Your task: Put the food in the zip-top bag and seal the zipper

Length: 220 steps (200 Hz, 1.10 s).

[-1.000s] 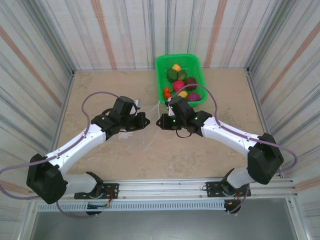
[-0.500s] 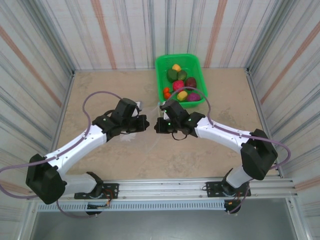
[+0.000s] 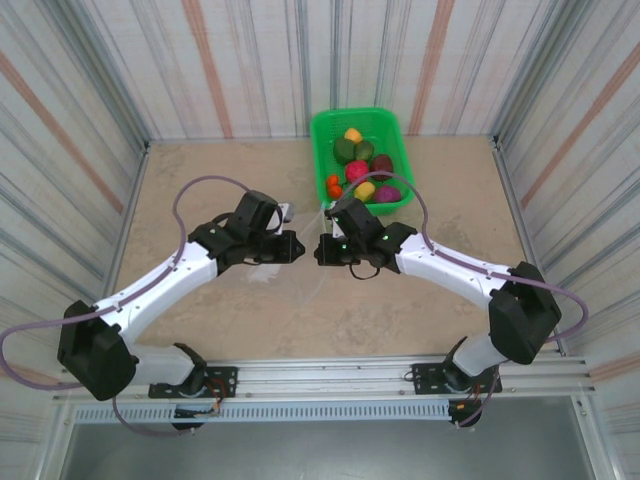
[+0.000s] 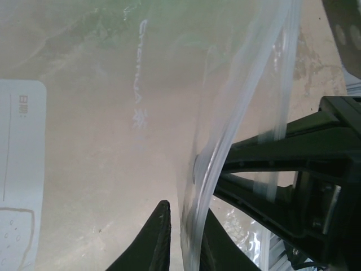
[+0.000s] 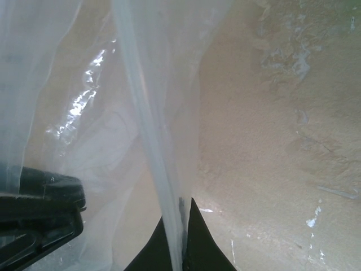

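Food [image 3: 358,170] in basket [image 3: 355,113], right end effector [image 5: 179,220] clamped on zip-top bag [image 5: 141,101] — left end effector [image 4: 185,220] (unclear)

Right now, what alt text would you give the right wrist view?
The right gripper, fingers shut, pinches the pale edge strip of the clear zip-top bag, which rises up the frame. Tan table at right; the left gripper is dark at lower left.

Bright even light, blurry wrist close-ups

Striped corrugated walls [image 3: 230,60] enclose a mottled beige tabletop [image 3: 200,170], evenly lit
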### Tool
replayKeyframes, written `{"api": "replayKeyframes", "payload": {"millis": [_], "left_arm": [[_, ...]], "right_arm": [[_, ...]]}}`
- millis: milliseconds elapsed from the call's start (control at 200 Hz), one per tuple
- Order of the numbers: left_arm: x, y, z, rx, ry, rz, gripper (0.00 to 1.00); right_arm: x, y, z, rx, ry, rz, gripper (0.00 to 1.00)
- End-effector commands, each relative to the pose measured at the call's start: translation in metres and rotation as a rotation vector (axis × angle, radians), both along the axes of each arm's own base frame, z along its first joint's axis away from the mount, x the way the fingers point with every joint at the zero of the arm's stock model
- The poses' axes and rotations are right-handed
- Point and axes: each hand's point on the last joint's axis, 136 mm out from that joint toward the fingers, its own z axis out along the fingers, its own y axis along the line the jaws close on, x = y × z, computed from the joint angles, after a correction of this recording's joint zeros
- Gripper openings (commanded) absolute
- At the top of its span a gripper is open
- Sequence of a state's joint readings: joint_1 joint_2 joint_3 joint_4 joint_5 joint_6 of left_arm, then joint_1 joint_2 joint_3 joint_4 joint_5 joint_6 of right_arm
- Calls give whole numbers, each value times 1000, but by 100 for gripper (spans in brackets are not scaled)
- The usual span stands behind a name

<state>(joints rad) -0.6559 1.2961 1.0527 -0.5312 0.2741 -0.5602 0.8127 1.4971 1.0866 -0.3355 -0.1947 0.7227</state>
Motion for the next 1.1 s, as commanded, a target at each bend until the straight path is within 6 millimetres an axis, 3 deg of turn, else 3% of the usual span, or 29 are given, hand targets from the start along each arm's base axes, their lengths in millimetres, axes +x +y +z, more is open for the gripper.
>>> {"api": "replayKeyframes", "payload": {"millis": [0,210,316,351,516,576,711,816,947,1032,1097], "left_arm": [[-5,-5,8,-13,3,-44,16],[-7,-2,12,-3,-9,-46,0],[-8,2,15,16,-15,-46,0],[-7,10,19,53,-28,-25,0],[2,69,45,256,-138,134,0],[0,86,54,300,-162,174,0],[-10,101,62,325,-169,206,0],[-14,103,61,311,-136,230,0],[-17,101,54,226,-26,299,0],[-16,94,49,136,49,314,0],[-11,94,46,69,71,337,0]], "right_arm": [[1,-2,17,8,-33,15,0],[2,-5,12,-18,-37,12,0],[5,-10,8,-52,-48,4,0],[6,-14,6,-72,-51,-2,0],[16,-41,-14,-191,-36,-56,21],[18,-49,-19,-219,-33,-69,23],[21,-52,-20,-234,-49,-46,33],[19,-37,-3,-178,-80,38,41],[13,-9,49,-2,-169,162,58],[19,-8,78,36,-236,185,64],[32,-16,88,36,-244,157,65]]}}
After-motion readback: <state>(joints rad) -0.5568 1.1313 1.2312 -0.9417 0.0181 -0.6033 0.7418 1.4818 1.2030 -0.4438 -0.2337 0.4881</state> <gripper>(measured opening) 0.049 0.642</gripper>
